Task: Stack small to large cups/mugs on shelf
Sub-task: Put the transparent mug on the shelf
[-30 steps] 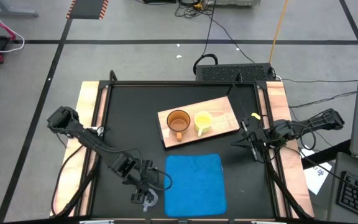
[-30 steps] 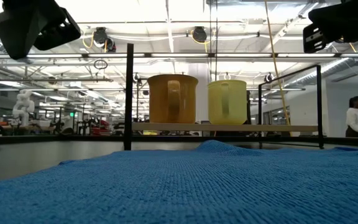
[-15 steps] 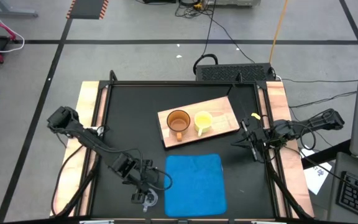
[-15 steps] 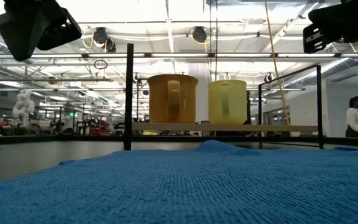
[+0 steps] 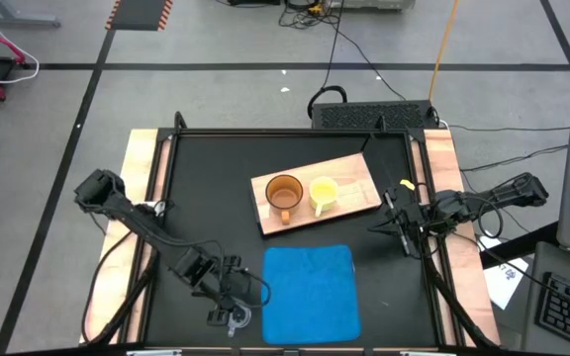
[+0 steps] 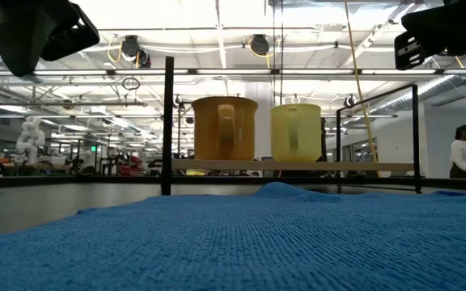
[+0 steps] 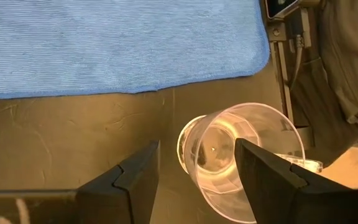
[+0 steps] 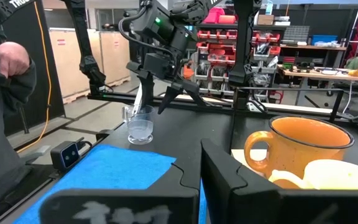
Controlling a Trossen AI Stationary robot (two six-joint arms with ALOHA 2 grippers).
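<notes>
**Hovering Over the Clear Cup With 2 Mugs Sitting on the Shelf**

Hanging over the small clear transparent cup at the near-left part of the black bench, the left end effector is standing with its 2 dark fingers spread wide, one on each side of the cup's rim; whether they are touching the cup cannot be told. The cup is standing upright on the bench, just beside the left edge of the blue rectangular cloth mat.

The flat rectangular light-wood shelf is lying beyond the mat, carrying 2 vessels side by side: the large amber-brown handled mug and the medium yellow handled mug, both upright and close together.

The right end effector is waiting with its fingers closed and holding nothing, near the bench's right edge, just beside the shelf's right end.
</notes>
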